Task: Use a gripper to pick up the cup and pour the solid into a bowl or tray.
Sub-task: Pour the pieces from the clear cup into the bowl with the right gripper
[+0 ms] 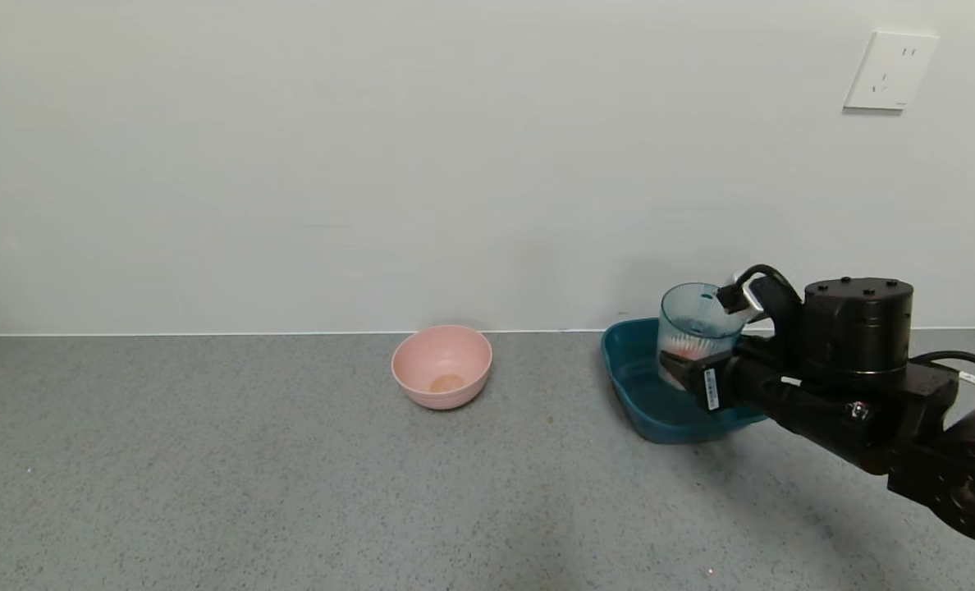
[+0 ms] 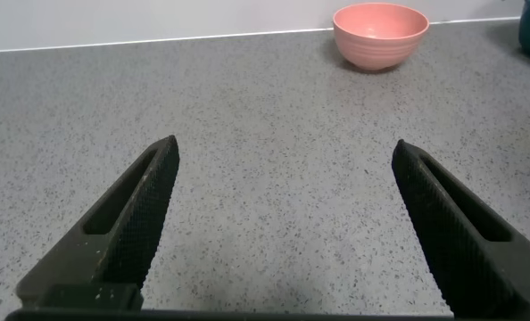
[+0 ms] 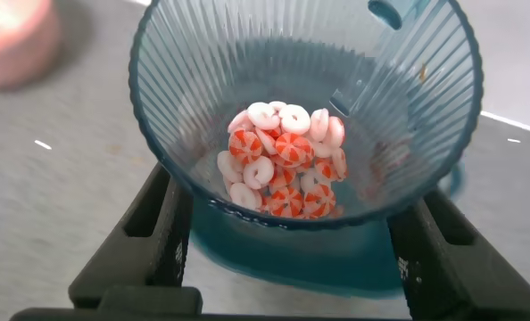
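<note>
My right gripper (image 1: 693, 363) is shut on the cup (image 1: 695, 322), a clear blue-green ribbed tumbler, and holds it just above the dark teal basin (image 1: 629, 365) at the right rear of the table. The cup stands nearly upright. In the right wrist view the cup (image 3: 202, 85) sits between the two black fingers (image 3: 162, 234), and several pink-orange and white lumps of the solid (image 3: 285, 165) lie heaped at its bottom. The basin (image 3: 292, 266) shows under the cup. The solid also shows faintly through the cup wall (image 1: 683, 348). My left gripper (image 2: 283, 156) is open and empty over bare table.
A round pink bowl (image 1: 442, 365) stands at the back middle of the grey speckled table, left of the basin. It also shows in the left wrist view (image 2: 379, 34) and in the right wrist view (image 3: 11, 40). A white wall runs behind the table.
</note>
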Robot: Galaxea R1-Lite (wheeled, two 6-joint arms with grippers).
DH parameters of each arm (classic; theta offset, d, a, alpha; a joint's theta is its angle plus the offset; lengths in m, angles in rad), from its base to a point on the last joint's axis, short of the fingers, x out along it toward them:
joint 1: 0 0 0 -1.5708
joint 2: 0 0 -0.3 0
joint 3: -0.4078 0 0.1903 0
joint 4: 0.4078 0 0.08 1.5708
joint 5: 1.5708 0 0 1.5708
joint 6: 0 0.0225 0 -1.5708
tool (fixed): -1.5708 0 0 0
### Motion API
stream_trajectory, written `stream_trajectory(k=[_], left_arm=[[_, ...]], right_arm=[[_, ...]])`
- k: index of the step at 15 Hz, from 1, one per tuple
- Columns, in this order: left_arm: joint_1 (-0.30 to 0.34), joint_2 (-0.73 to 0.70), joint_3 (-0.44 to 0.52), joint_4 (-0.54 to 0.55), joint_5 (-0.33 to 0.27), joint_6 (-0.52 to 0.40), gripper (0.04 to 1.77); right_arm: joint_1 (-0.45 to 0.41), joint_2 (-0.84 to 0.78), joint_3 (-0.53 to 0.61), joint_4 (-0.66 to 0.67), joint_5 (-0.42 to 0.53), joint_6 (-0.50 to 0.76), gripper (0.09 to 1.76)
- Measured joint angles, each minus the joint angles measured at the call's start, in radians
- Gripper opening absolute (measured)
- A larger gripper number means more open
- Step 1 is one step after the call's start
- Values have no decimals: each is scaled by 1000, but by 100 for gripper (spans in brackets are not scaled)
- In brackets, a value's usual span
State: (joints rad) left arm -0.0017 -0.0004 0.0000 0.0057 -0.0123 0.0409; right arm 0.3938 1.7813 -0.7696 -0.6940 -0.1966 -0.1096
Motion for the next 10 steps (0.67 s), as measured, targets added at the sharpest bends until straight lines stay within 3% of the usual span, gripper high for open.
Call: stream_trajectory(k=[5, 10], left_arm=[[0, 0, 0, 0, 0, 0, 172], [0, 0, 0, 0, 0, 0, 172]], right_arm=[[-102, -38, 48, -67, 1, -241, 131], [-133, -64, 74, -96, -22, -440, 131]])
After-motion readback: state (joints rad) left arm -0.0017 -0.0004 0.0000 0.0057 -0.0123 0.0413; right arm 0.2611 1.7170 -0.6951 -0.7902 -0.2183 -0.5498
